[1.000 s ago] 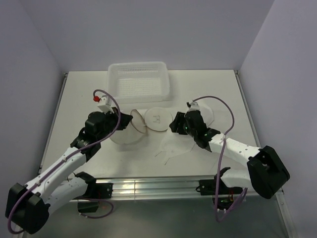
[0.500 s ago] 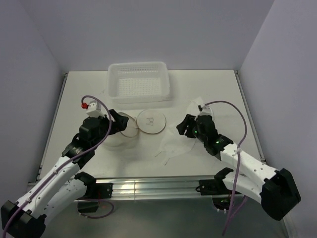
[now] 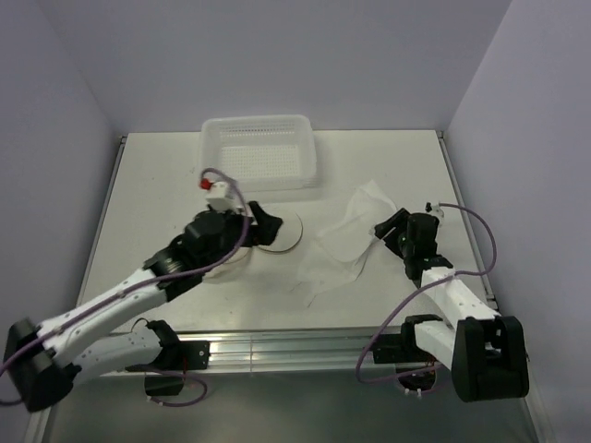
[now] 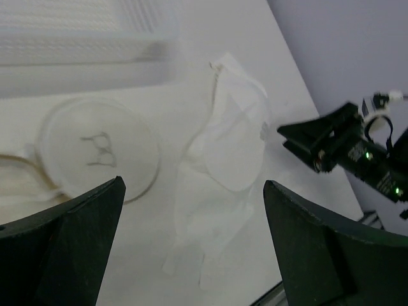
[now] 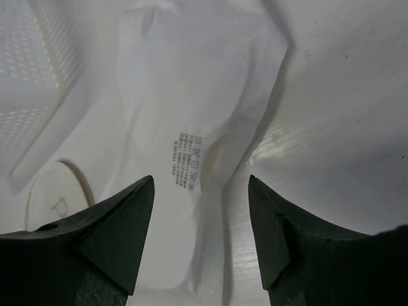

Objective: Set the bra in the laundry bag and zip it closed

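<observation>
The bra point(image 3: 346, 242) lies just left of our right claw point(image 3: 386, 228), slanting toward the bench's point(image 3: 157, 185) near edge. That claw and our left claw point(image 3: 265, 221) stand spread, empty.

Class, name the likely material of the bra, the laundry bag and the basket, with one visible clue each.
Bra: soft white matte fabric; it creases and carries a printed care label. Laundry bag: probably thin pale mesh or cloth; flat disc, beige rim, weave too blurred. Basket: likely rigid white plastic; regular perforations.
</observation>
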`<state>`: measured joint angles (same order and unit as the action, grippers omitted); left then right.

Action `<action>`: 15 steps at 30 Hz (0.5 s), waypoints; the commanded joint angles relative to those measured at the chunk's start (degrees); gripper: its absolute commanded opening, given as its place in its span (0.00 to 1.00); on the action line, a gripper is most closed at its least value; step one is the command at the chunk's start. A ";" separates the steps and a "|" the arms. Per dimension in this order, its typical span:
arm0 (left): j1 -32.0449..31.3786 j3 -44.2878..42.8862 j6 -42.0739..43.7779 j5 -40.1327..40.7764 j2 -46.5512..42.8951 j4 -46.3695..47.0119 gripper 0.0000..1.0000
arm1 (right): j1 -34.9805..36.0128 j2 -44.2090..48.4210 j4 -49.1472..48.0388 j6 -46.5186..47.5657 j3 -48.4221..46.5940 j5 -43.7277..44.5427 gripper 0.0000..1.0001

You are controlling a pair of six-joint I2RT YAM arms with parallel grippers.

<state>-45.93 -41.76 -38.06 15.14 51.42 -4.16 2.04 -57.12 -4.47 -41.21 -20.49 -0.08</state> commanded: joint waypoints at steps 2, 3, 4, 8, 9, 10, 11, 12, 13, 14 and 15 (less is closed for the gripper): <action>-5.57 -6.04 2.82 -4.22 15.79 12.24 0.95 | -1.60 -6.93 -9.92 -5.27 -1.83 -1.33 0.65; -5.57 -8.75 2.82 -5.46 22.34 14.16 0.95 | -3.43 -8.43 -10.90 -5.80 -2.18 -1.24 0.60; -5.57 -10.17 3.52 -8.08 25.63 15.14 0.95 | -4.67 -11.92 -11.61 -6.07 -3.49 -2.20 0.58; -5.75 -17.73 4.48 -9.68 38.91 14.54 0.95 | -6.26 -17.93 -14.07 -7.04 -5.26 -3.61 0.58; -5.75 -19.83 4.49 -9.95 42.59 14.53 0.95 | -6.44 -18.89 -14.25 -6.95 -6.31 -3.79 0.58; -5.75 -20.72 4.75 -10.47 44.36 14.71 0.94 | -6.61 -20.73 -14.51 -6.17 -6.92 -3.79 0.58; -5.92 -22.39 4.93 -10.48 47.60 14.80 0.93 | -6.61 -21.79 -14.78 -5.38 -7.54 -4.49 0.54; -5.92 -23.45 5.10 -10.56 49.20 14.28 0.92 | -6.53 -22.93 -14.78 -4.67 -9.20 -5.45 0.53; -5.92 -24.50 5.19 -10.91 50.96 13.66 0.91 | -6.53 -25.29 -14.08 -4.32 -10.00 -6.85 0.52; -6.01 -26.25 5.28 -11.18 53.76 13.31 0.88 | -6.44 -26.19 -14.77 -3.79 -10.44 -8.00 0.40; -6.10 -26.70 5.19 -11.70 54.83 13.30 0.86 | -6.35 -27.15 -15.39 -3.35 -10.71 -9.49 0.37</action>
<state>-51.64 -64.47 -34.26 5.74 103.77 7.11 -4.27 -82.08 -15.92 -46.13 -28.18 -5.72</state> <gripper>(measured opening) 0.872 0.402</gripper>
